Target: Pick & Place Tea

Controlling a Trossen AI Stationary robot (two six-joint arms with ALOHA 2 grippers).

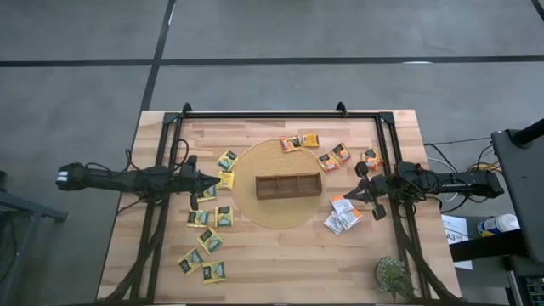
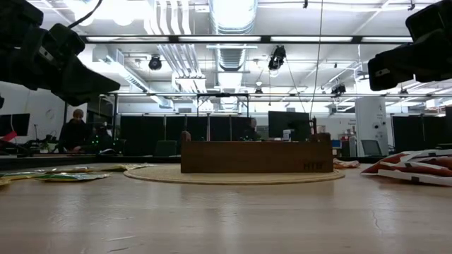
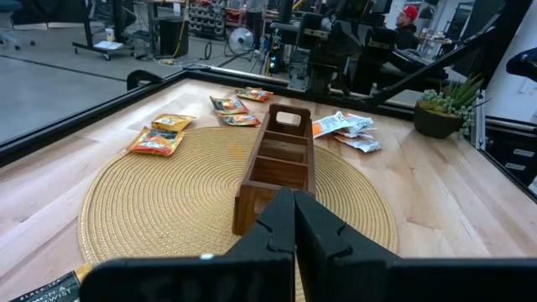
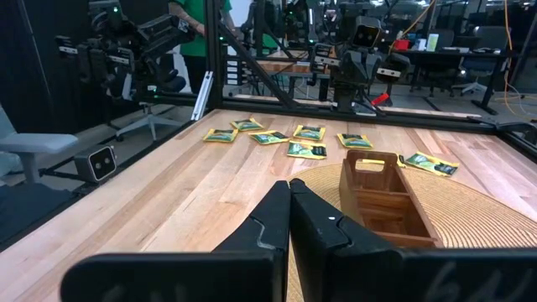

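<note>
**A:** Where are the arms?

**B:** Seen from above, with the wooden tray as the clock's centre, the left gripper hangs at nine o'clock, just off the edge of the round woven mat. The right gripper is at three o'clock, also just off the mat. Both point inward at the tray.

**A:** And the fingers?

**B:** Pressed together on both, with nothing between them — each wrist view shows the two dark fingers meeting in a closed seam, and the same on the right.

**A:** Where is the tea?

**B:** All of it lies flat on the table, none in the tray. The yellow-green packets spread from about nine to seven o'clock, on the left arm's side; one sits near ten o'clock beside the mat's rim. The orange packets run from twelve to two o'clock, one lying on the mat's edge. The white-and-orange packets are heaped at four o'clock, just under the right gripper.

**A:** The tray itself?

**B:** Upright in the middle of the mat, three compartments in a row — all bare wood inside, as far as the wrist views show. A small potted plant stands at five o'clock, near the table's corner.
</note>
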